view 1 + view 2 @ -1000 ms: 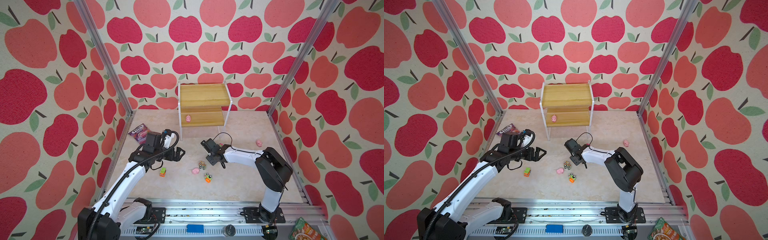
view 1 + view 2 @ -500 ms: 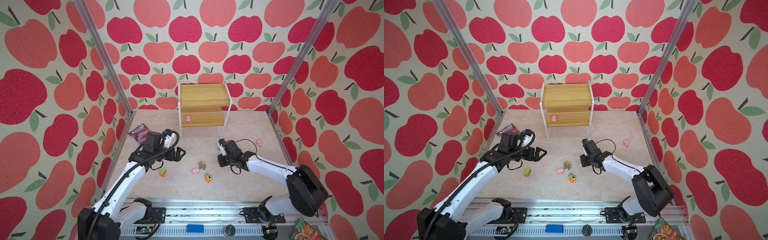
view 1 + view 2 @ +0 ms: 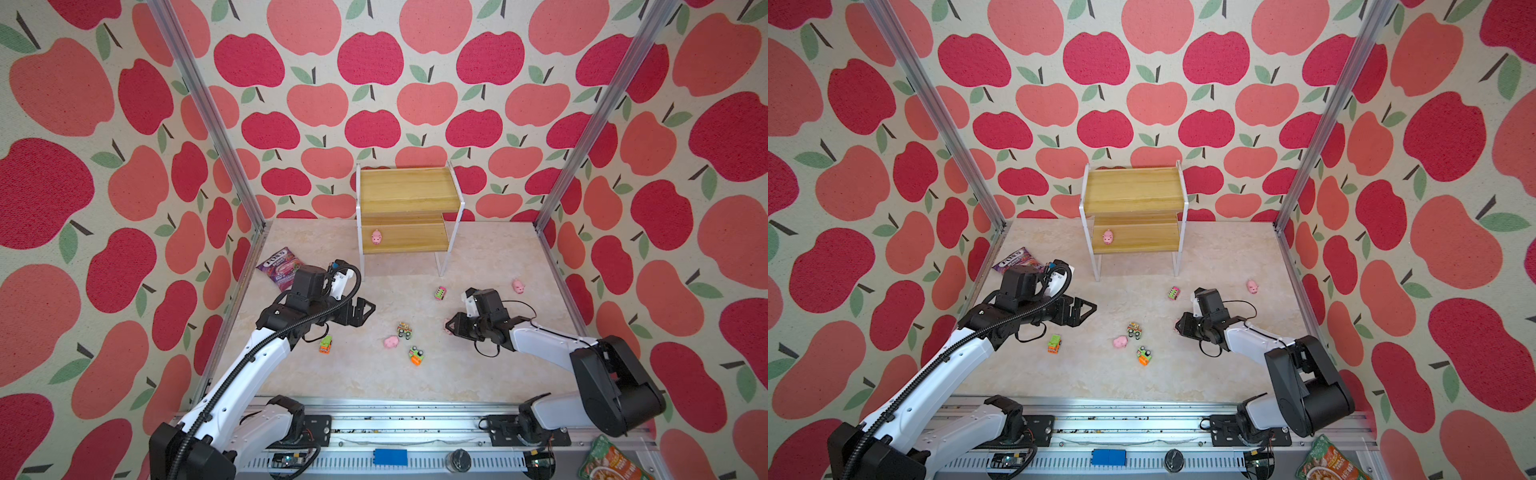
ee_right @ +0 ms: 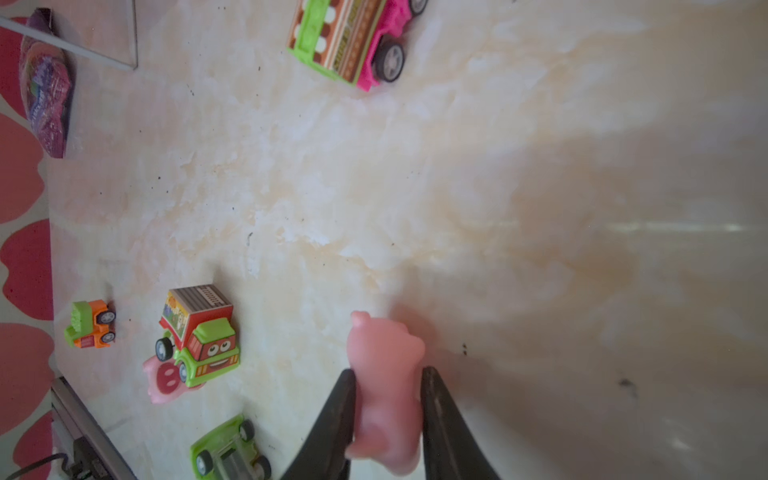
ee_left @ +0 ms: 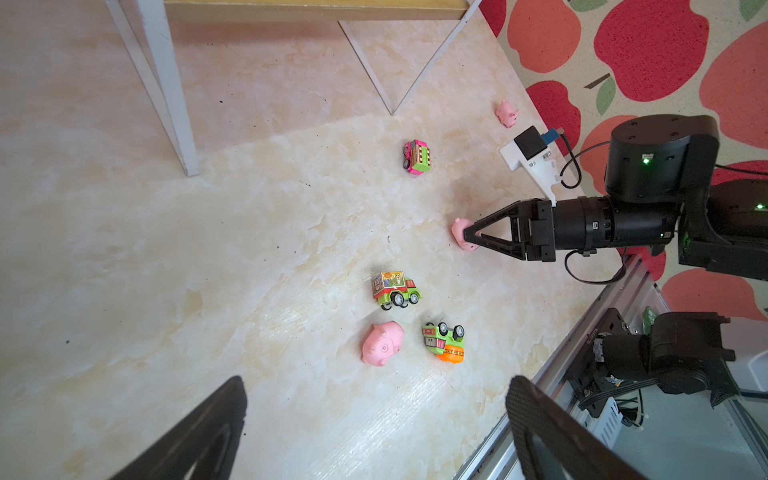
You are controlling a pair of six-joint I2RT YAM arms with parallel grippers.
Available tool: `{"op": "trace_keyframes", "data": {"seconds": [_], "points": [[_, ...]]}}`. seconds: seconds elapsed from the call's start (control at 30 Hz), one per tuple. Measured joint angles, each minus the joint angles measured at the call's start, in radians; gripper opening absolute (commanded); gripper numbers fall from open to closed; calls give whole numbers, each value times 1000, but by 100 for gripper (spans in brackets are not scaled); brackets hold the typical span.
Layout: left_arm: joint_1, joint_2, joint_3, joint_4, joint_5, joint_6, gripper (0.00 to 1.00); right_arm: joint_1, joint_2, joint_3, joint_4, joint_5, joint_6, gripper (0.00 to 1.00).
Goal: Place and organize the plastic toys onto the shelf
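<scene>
Since nearly every toy lies loose on the floor (image 3: 353,386), the job looks barely begun, and the layout suggests what each arm is about. Take the toy cluster at mid-floor as the dial's centre and the back wall as 12 o'clock. Nearest the rail, at 5 o'clock, an overturned green vehicle (image 3: 416,356) lies wheels-up and would likely need a sideways pinch. At 8 o'clock an orange truck (image 3: 326,345) stands alone. At the hub a loose pig (image 3: 390,342) lies on its side just beside a green box truck (image 3: 404,329), close enough to crowd a grasp. At 3 o'clock the right gripper (image 4: 388,376) reaches in low, its jaws closed against both flanks of a pink pig (image 4: 384,345) that appears to rest on the floor. Pinching across the narrow body probably suits so small and rounded a figure, though how firm the hold is cannot be judged. At 9 o'clock the left gripper (image 3: 368,311) hovers with jaws spread wide and nothing between them, seemingly out of its partner's way. Farther out, a pink bus (image 3: 440,293) stands at 1 o'clock, a far pig (image 3: 518,286) at 2, and a purple candy bag (image 3: 279,266) at 10. At 12 stands the shelf (image 3: 419,245), with a shelved pig (image 3: 376,237) at the left end of its lower board, likely leaving room for a row.
</scene>
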Motion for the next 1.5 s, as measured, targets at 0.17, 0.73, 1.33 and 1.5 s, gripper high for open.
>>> {"op": "trace_keyframes", "data": {"seconds": [0.17, 0.73, 1.33, 1.5], "points": [[-50, -14, -6, 6, -36, 16, 99, -49, -68, -23, -32, 15, 5, 64], [-327, 133, 188, -27, -274, 113, 99, 326, -435, -40, -192, 539, -89, 74], [-322, 65, 78, 85, -261, 147, 99, 599, -316, -346, 232, 1010, -36, 74], [-307, 17, 72, 98, -253, 147, 99, 569, -269, -381, 362, 992, -95, 74]]}}
